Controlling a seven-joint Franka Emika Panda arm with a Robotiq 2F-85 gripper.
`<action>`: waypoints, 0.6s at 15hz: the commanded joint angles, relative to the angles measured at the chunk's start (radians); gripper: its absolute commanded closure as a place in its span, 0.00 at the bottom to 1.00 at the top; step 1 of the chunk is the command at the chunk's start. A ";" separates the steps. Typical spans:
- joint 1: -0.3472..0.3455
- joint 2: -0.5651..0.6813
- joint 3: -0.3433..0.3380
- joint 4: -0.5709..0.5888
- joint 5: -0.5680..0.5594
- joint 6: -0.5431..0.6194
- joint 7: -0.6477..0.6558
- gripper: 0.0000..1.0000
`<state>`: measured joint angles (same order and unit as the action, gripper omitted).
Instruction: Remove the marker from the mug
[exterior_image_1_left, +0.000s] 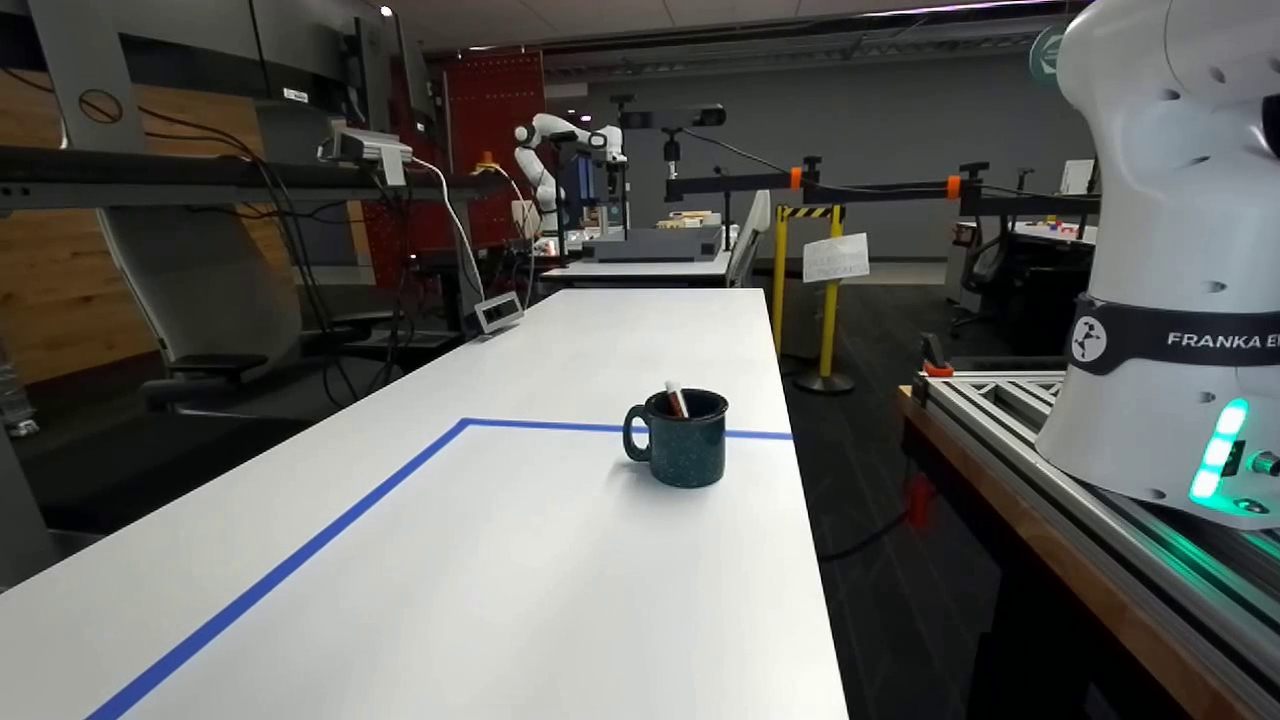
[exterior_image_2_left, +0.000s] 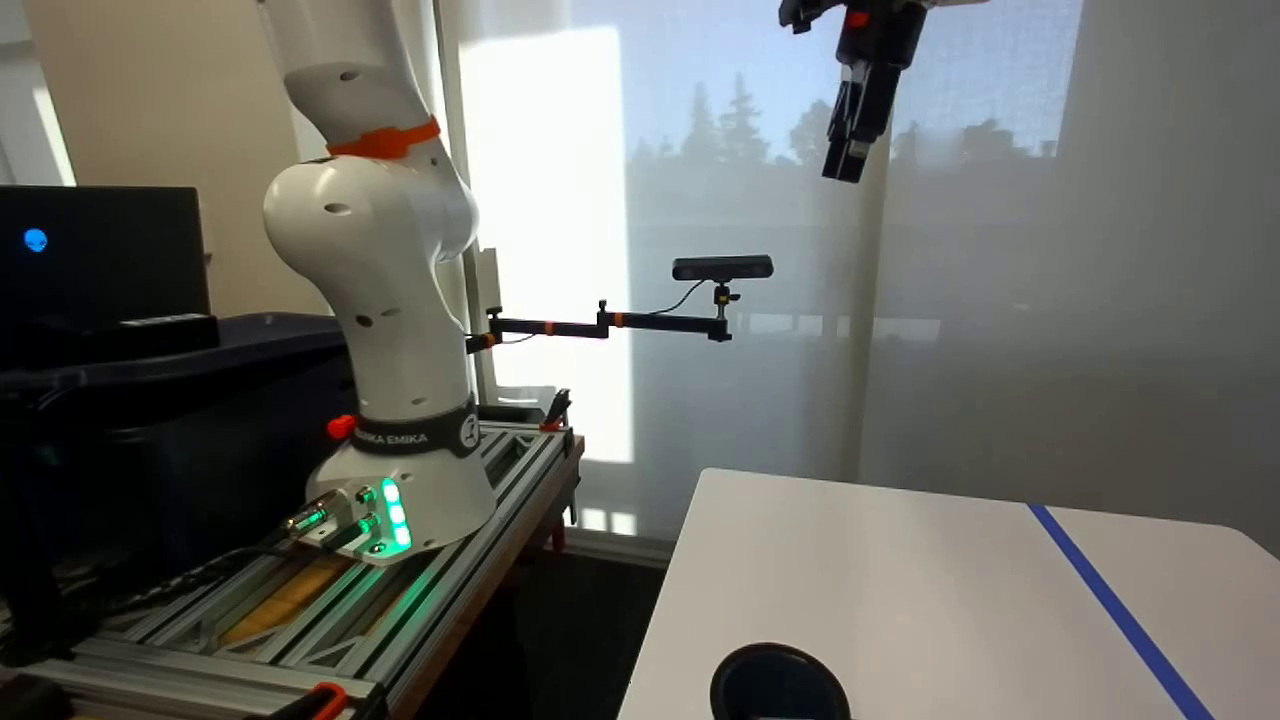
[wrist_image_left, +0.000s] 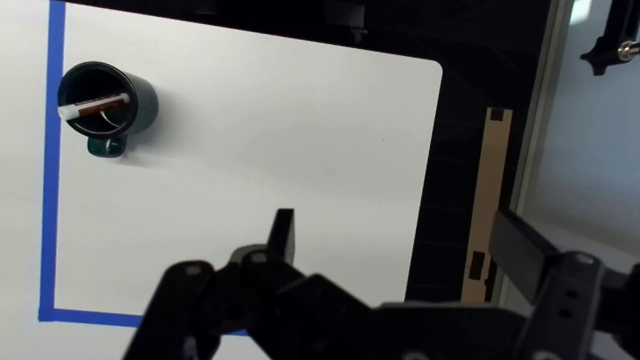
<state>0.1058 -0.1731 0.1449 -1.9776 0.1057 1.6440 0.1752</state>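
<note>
The dark teal-green mug (exterior_image_1_left: 688, 455) stands upright on the white table, its loop handle on its side. The marker (exterior_image_1_left: 677, 400), reddish-orange with a white end, leans inside the mug and sticks out above the rim. In the wrist view the mug (wrist_image_left: 145, 102) is at the upper left, and the marker (wrist_image_left: 97, 105) lies slanted across its mouth. In an exterior view the mug (exterior_image_2_left: 780, 682) is cut off by the bottom edge. My gripper (wrist_image_left: 393, 220) is open, with nothing between its fingers. In an exterior view the gripper (exterior_image_2_left: 846, 165) hangs high above the table, well apart from the mug.
Blue tape (wrist_image_left: 51, 165) marks lines on the white table (exterior_image_1_left: 480, 600); the mug stands close to one line. The table's edge and a dark gap lie between table and robot base (exterior_image_1_left: 1180, 420). A camera on an arm (exterior_image_2_left: 722, 268) stands behind the table.
</note>
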 joint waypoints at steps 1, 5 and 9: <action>-0.032 0.092 -0.043 0.035 0.025 -0.023 0.022 0.00; -0.074 0.194 -0.103 0.051 0.068 -0.049 0.026 0.00; -0.115 0.288 -0.152 0.060 0.135 -0.068 0.029 0.00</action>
<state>0.0135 0.0502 0.0154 -1.9614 0.1858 1.6272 0.1810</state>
